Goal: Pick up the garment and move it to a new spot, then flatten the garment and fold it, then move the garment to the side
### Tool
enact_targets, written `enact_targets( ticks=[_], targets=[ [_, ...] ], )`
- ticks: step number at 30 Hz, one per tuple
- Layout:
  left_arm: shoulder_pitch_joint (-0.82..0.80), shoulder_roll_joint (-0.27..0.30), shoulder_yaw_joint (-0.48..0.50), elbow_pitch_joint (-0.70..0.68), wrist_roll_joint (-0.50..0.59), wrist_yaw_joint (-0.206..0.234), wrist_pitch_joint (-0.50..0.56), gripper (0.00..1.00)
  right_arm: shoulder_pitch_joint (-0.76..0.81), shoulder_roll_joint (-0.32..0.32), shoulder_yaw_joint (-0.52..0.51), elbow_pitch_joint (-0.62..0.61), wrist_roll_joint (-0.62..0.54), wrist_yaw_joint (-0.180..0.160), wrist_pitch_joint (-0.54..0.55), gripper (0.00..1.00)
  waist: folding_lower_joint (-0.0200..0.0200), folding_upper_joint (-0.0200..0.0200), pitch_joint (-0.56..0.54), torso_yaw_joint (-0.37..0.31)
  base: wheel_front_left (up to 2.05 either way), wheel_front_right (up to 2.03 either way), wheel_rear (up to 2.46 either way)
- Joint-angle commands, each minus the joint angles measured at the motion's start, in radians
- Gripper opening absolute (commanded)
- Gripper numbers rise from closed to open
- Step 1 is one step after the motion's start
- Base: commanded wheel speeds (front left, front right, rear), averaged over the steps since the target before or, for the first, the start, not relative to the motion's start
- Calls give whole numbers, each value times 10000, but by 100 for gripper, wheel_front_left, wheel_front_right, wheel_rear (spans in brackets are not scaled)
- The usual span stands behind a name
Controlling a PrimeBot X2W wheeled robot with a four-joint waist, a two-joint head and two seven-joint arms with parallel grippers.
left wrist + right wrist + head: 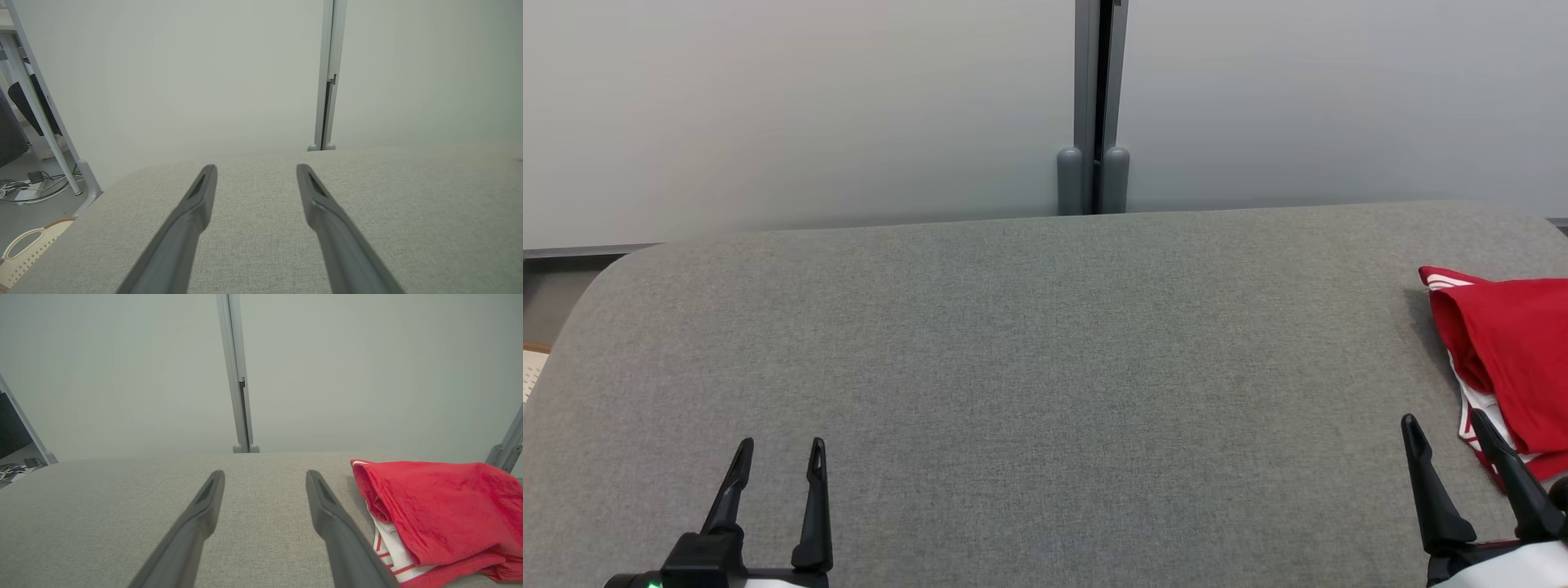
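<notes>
The garment [1511, 359] is a folded red piece with white striped trim, lying at the right edge of the grey fabric table [1045, 367]. In the right wrist view the garment [441, 510] sits just right of my right fingers. My right gripper [1445, 429] is open at the lower right, its right fingertip overlapping the garment's near edge, nothing between the fingers. Over bare fabric at the lower left, my left gripper [780, 449] stands open and empty. The open gripper pairs also appear as the left gripper [256, 168] and right gripper [265, 474].
A pale partition wall with a grey vertical post [1094, 106] stands behind the table. Left of the table are a slanted metal leg [45, 118], floor cables [28, 188] and a cream perforated basket [24, 249]. A metal bracket [506, 449] rises at the far right.
</notes>
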Motion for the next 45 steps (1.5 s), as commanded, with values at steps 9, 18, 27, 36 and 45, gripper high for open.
enact_targets(
  ticks=[9, 18, 27, 36, 45],
  targets=[
    [13, 196, -44, 48, 70, 61, 52, 100, 162, 15, 45, -179, -137, 0, 107, 100, 0, -1, -12, -117, 0, 0, 0],
    [-108, 233, -97, 120, 54, 116, 83, 100, 165, 69, -15, -247, -150, 0, 90, 100, 0, -1, 14, -131, 0, 0, 0],
    [-227, 230, -202, 155, 12, 184, 193, 100, 103, 68, -37, -247, -109, 0, 120, 100, 0, -1, -23, -92, 0, 0, 0],
    [-59, 20, -275, 347, -95, 154, 237, 0, 85, 190, 38, -16, 60, 0, 101, 0, 0, -1, -8, -113, 0, 0, 0],
    [-311, -124, 73, 486, -1851, -226, 571, 0, -284, 273, -20, 469, 1782, 0, 89, 0, 0, -1, 12, -131, 0, 0, 0]
  ],
)
